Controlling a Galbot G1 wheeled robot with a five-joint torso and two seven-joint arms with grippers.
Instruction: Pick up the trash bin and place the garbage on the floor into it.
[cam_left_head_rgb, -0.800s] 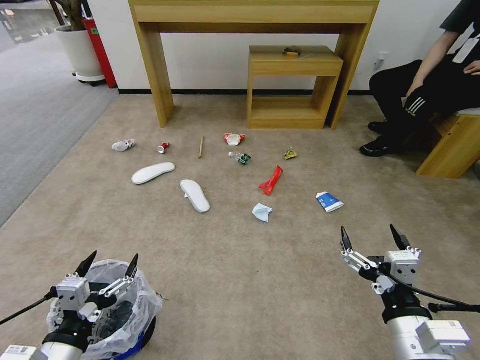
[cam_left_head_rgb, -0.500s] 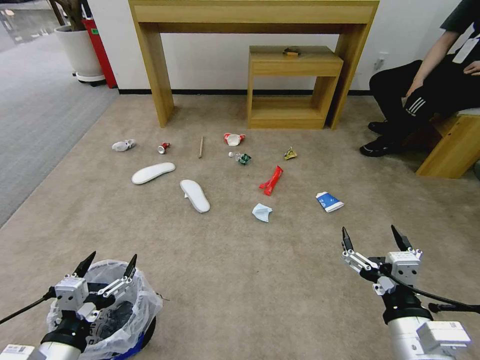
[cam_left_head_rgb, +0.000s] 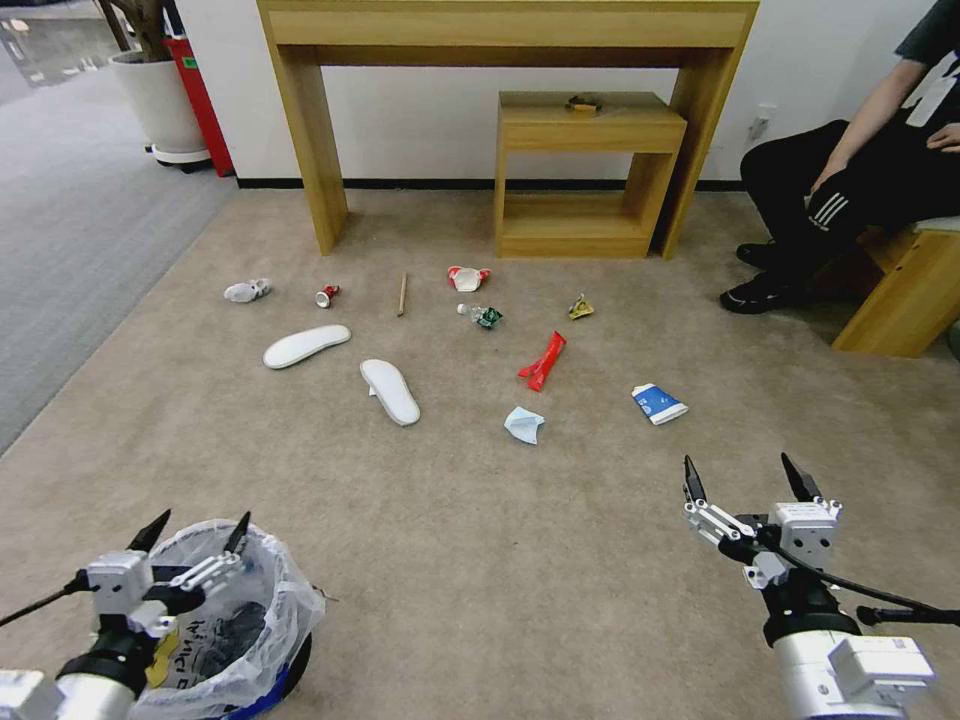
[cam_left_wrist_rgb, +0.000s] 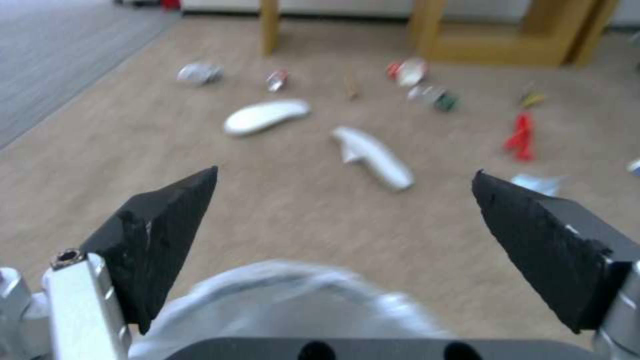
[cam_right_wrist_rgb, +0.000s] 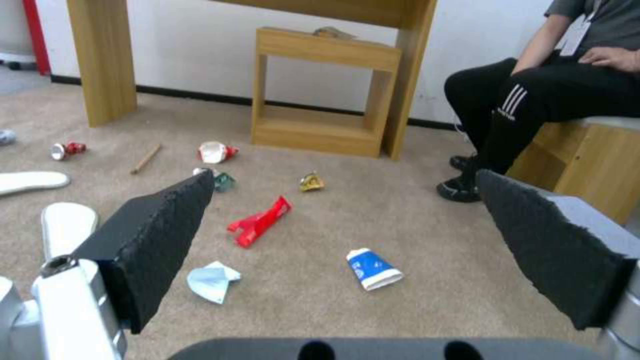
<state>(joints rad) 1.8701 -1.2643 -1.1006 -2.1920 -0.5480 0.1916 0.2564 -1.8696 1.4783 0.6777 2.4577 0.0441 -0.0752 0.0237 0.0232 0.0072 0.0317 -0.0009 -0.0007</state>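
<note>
Left claw hangs released over the bin at seven o'clock, right claw released at five, litter scattered toward twelve.

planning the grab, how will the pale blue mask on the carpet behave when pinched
The mask looks thin and crumpled, so probably floppy and very light. It lies low on the carpet, so the fingers may need to press into the pile. It is unlikely to roll.
</note>
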